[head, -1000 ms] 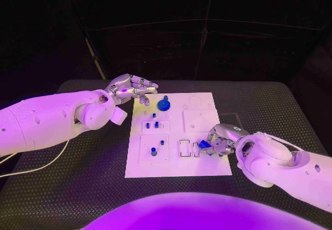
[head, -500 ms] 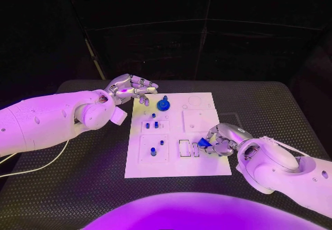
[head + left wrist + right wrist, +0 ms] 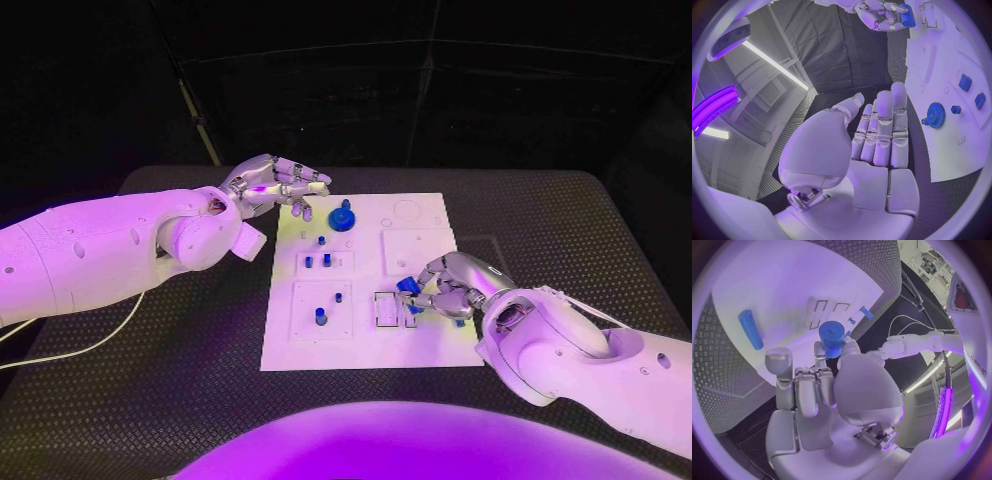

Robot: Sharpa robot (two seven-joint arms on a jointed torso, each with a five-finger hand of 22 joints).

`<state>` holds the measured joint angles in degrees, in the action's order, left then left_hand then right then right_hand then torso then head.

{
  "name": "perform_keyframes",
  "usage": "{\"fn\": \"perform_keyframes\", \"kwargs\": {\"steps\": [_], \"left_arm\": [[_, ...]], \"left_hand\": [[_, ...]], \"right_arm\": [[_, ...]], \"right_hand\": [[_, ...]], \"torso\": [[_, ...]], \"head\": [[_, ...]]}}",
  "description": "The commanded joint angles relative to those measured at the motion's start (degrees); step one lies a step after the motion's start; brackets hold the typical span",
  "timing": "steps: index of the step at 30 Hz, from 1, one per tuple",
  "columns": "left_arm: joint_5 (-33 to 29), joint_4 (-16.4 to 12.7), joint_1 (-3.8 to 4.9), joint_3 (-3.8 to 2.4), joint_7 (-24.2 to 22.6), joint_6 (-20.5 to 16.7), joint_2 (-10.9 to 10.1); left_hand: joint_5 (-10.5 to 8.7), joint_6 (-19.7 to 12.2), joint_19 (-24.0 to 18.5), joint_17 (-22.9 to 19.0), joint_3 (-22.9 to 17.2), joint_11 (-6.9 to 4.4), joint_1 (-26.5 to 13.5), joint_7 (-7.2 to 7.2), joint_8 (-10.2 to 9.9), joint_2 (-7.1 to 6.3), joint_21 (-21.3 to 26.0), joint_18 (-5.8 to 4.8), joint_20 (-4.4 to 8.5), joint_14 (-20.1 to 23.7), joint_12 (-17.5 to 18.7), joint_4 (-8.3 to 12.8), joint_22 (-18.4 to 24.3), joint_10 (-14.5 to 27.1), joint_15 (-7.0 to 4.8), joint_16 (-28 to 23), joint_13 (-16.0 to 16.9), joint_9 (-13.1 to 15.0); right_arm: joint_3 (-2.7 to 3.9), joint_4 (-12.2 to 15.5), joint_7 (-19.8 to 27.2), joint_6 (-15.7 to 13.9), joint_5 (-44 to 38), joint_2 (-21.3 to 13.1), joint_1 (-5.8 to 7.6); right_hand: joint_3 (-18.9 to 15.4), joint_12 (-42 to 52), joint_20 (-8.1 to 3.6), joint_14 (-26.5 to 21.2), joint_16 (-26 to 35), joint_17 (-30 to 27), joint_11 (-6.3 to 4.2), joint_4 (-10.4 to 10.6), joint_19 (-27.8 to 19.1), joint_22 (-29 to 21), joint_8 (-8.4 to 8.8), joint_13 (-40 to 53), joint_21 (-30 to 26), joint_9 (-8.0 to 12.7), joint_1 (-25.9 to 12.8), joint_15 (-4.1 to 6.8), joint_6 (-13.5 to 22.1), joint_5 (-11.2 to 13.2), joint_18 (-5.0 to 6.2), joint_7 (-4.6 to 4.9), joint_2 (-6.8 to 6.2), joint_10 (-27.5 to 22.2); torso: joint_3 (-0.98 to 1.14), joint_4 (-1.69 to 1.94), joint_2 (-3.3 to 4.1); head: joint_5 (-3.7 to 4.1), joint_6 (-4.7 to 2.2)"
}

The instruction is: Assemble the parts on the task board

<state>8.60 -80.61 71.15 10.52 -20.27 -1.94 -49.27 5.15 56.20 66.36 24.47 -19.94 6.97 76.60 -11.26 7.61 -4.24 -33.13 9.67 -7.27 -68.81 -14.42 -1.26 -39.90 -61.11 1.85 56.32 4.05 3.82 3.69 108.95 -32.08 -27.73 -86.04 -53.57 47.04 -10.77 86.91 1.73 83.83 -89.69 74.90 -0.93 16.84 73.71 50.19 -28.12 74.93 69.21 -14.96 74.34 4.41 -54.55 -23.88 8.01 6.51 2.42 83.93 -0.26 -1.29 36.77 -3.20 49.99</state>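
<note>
While the right hand (image 3: pixel 450 283) sits over the near right part of the task board (image 3: pixel 433 345), its fingers (image 3: pixel 831 351) are clamped on a short blue cylinder (image 3: pixel 833 337), pinched at the fingertips above the white plate. Head view: that part shows as a blue spot at the hand's fingertips (image 3: pixel 408 286), just beside the two narrow rectangular slots (image 3: pixel 385 308) in the board. The part does not touch the board.

Right wrist view: a second, longer blue rod (image 3: pixel 750 329) lies flat on the board, apart from the held cylinder.

Left hand (image 3: pixel 277 184) hovers off the far left corner of the board, over the black surface (image 3: pixel 188 390). Fingers (image 3: pixel 882 132) are extended side by side, thumb slightly apart, nothing in them.

Board contents, head view:
- blue gear (image 3: pixel 342 217) near the far edge, close to the left hand; a small blue piece just beside it in the left wrist view (image 3: pixel 956 109).
- square recess at mid-left (image 3: pixel 325 262) with two small blue pegs standing in it.
- larger square recess at near left (image 3: pixel 322 310) with two blue pegs in it, one nearer, one farther.
- plain raised square (image 3: pixel 415 250) at mid-right, no part seen on it.

A white cable (image 3: pixel 87 345) lies on the surface under the left arm.
</note>
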Motion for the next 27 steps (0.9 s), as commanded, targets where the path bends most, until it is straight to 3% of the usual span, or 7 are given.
{"fn": "perform_keyframes", "kwargs": {"steps": [1, 11, 23, 25, 27], "left_arm": [[-0.27, -0.12, 0.08, -0.05, -0.32, 0.78, 0.18], [-0.27, -0.15, 0.10, -0.05, -0.13, 0.93, 0.31], [-0.27, -0.10, 0.11, -0.05, -0.04, 1.08, 0.37], [-0.27, -0.10, 0.11, -0.05, -0.02, 1.09, 0.37], [-0.27, -0.10, 0.11, -0.05, 0.00, 1.09, 0.36]], "left_hand": [[-0.29, -0.37, 0.09, -0.09, 0.37, -0.11, -0.42, 0.09, 0.38, 0.27, 0.38, 0.79, -0.35, 0.22, -0.38, 0.08, 0.08, 0.38, 0.05, 0.29, 0.07, 0.09], [-0.28, -0.39, 0.13, -0.10, 0.48, -0.11, -0.46, 0.10, 0.42, 0.30, 0.42, 0.79, -0.35, 0.23, -0.44, 0.04, 0.13, 0.43, 0.05, 0.33, 0.08, 0.09], [-0.28, -0.39, 0.13, -0.10, 0.48, -0.11, -0.46, 0.10, 0.42, 0.30, 0.42, 0.79, -0.35, 0.23, -0.44, 0.04, 0.13, 0.43, 0.05, 0.33, 0.08, 0.09], [-0.28, -0.39, 0.13, -0.10, 0.48, -0.11, -0.46, 0.10, 0.42, 0.30, 0.42, 0.79, -0.35, 0.23, -0.44, 0.04, 0.13, 0.43, 0.05, 0.33, 0.08, 0.09], [-0.28, -0.39, 0.13, -0.10, 0.48, -0.11, -0.46, 0.10, 0.42, 0.30, 0.42, 0.79, -0.35, 0.23, -0.44, 0.04, 0.13, 0.43, 0.05, 0.33, 0.08, 0.09]], "right_arm": [[0.03, -0.60, -0.75, 2.24, 1.68, 1.14, 0.10], [0.04, -1.89, -1.41, 6.65, 1.50, 3.34, 0.12], [0.04, -2.38, -1.54, 7.03, 1.48, 4.10, 0.12], [0.05, -2.49, -1.54, 6.70, 1.46, 4.27, 0.12], [0.05, -2.60, -1.53, 6.32, 1.44, 4.44, 0.12]], "right_hand": [[-0.89, -0.30, -0.17, 6.17, -0.31, 15.10, -0.42, -0.20, 0.25, -0.11, 0.08, 11.37, 0.03, -2.50, -1.91, 0.40, -4.13, 1.52, -0.88, -3.67, -0.40, 4.15], [-1.46, -0.35, -0.28, 6.17, -0.31, 15.10, -0.62, -0.28, 0.23, -0.16, -0.10, 11.38, -0.04, -3.22, -2.43, 0.56, -4.67, 2.62, -0.86, -3.93, 0.10, 4.17], [-1.57, -0.47, -0.33, 6.16, -0.30, 15.05, -0.71, -0.34, 0.19, -0.25, -0.17, 11.27, -0.10, -3.46, -2.40, 0.62, -4.85, 2.82, -0.84, -4.02, 0.26, 4.11], [-2.09, -0.50, -0.37, 6.15, -0.28, 15.00, -0.70, -0.27, 0.14, -0.33, -0.06, 11.28, -0.18, -3.71, -2.90, 0.64, -4.78, 4.00, -0.84, -3.99, 0.13, 4.11], [-3.09, -0.66, -0.38, 6.14, -0.27, 14.95, -0.67, -0.27, 0.06, -0.47, 0.09, 11.17, -0.31, -4.15, -4.04, 0.62, -4.67, 8.29, -0.84, -3.97, 0.08, 4.04]], "torso": [[-0.03, 0.19, 0.12], [0.02, -0.10, 0.07], [0.05, 0.01, -0.06], [0.06, 0.00, -0.05], [0.06, -0.02, -0.04]], "head": [[0.09, 0.01], [-0.32, 0.01], [-0.37, 0.01], [-0.40, 0.01], [-0.45, 0.01]]}}
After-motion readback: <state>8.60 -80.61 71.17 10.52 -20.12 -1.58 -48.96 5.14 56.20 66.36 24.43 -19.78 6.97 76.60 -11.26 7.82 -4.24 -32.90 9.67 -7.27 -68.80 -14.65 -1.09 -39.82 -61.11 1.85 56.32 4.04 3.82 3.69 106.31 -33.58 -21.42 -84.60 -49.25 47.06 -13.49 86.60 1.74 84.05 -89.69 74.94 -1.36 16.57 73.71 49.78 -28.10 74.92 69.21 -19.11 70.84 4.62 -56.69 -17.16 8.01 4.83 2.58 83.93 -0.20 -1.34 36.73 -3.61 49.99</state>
